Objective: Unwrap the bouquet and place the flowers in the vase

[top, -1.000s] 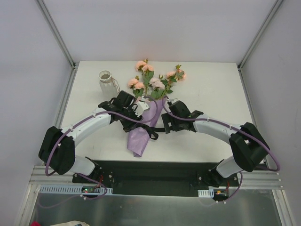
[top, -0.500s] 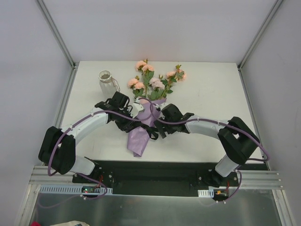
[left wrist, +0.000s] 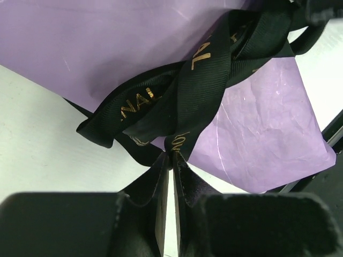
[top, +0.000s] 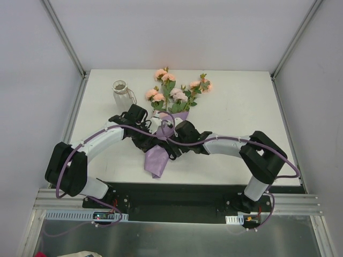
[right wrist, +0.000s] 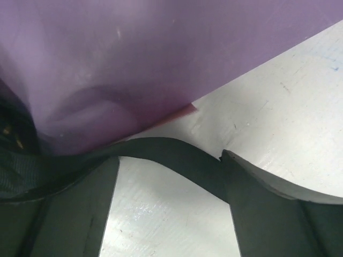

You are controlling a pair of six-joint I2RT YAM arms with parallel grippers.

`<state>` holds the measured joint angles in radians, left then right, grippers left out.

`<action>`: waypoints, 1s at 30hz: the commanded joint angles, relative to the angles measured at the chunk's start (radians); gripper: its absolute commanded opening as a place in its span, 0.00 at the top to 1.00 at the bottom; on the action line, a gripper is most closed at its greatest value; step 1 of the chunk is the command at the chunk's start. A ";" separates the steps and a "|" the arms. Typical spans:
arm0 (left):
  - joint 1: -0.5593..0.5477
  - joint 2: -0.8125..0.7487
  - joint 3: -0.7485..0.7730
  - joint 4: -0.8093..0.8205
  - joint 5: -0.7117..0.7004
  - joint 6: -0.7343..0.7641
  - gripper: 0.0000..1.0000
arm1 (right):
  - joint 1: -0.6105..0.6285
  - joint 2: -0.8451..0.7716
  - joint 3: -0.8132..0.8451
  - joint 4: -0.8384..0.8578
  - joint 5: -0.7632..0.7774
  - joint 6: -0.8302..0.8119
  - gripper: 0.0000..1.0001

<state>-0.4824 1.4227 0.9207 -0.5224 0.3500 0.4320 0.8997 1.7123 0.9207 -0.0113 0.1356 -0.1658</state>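
Between the left end effector [left wrist: 171, 206] fingers, pinched shut, sits the black ribbon [left wrist: 198, 91]; just ahead lies the bouquet [left wrist: 107, 43] in lilac paper. Alongside, the right end effector [right wrist: 171, 214] stands open astride a strand. Untying is in hand; next, a steady outward pull. Farther ahead-left stands the vase [top: 120, 92].

I can read gold lettering only on the black woven ribbon [left wrist: 198, 80] tied round the lilac paper-wrapped bouquet [left wrist: 257, 134], in the left wrist view. "NAL" sits at nine o'clock of the knot, "AL" at one o'clock, and what looks like "OV" at six o'clock. All are fragments cut off by folds.
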 commanded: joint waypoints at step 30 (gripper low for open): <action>0.001 -0.008 0.052 -0.024 0.052 0.005 1.00 | -0.010 -0.194 -0.163 0.125 0.067 0.034 0.71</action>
<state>-0.4831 1.4574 0.9314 -0.5365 0.4095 0.4339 0.8848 1.5635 0.7586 0.0731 0.2401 -0.0872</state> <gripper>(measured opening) 0.004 0.129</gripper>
